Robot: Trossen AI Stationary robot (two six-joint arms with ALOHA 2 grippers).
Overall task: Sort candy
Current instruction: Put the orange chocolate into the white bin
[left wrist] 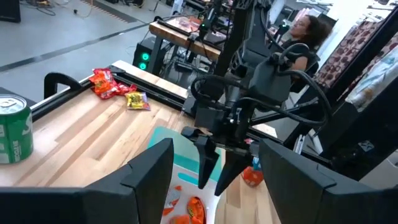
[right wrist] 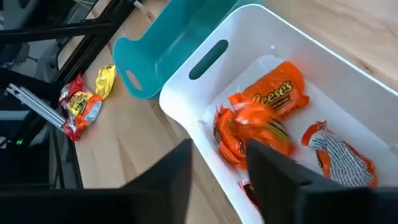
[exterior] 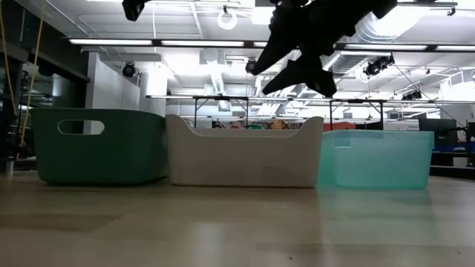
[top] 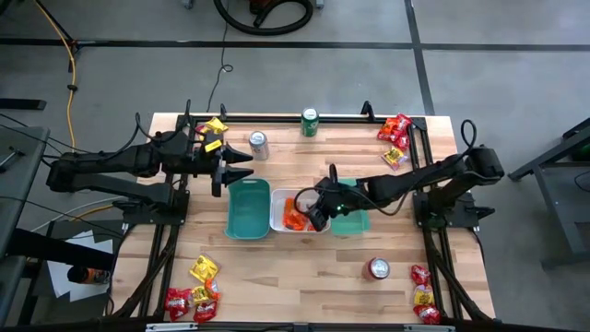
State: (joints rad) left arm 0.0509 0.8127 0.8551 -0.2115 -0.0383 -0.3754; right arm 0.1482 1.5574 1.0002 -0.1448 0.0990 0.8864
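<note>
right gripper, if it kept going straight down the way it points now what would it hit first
Probably the orange candy packets piled in the white bin: the right gripper hangs over that bin, fingers parted, aimed at the pile. Its height above them is hard to judge.

two matte black jointed arms; looping black cables; blunt, wedge-shaped black jaws

Workshop around a wooden table

The table [top: 304,267] stands on a grey concrete floor [top: 516,55] crossed by dark seams. A yellow cable [top: 66,55] runs along the floor off the table's left corner. Beyond the table, long strip lights [exterior: 200,41] hang under a white ceiling with ducts [exterior: 223,78], and a person [left wrist: 305,31] sits among dark racks.
</note>
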